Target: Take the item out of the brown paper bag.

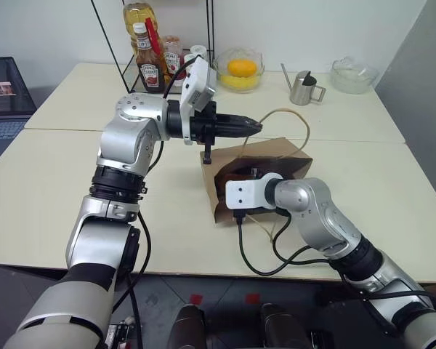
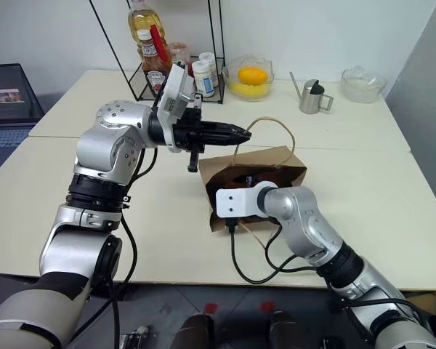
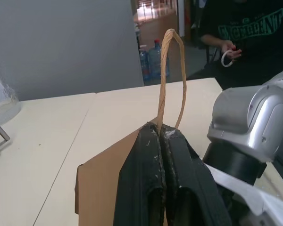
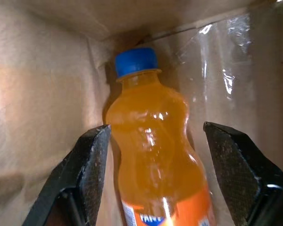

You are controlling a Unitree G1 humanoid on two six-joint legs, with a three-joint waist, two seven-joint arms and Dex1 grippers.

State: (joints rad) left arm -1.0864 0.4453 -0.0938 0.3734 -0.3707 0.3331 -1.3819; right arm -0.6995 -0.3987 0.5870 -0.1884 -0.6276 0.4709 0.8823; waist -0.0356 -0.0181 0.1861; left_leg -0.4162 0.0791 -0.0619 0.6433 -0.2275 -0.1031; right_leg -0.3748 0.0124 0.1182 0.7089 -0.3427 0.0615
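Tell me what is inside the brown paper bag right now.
Inside the brown paper bag lies an orange soda bottle with a blue cap, seen between the open fingers of the right gripper, which has reached into the bag's mouth. The bottle's lower end is out of sight.

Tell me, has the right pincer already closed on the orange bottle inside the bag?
No, the right pincer stands open, with gaps on both sides of the orange bottle.
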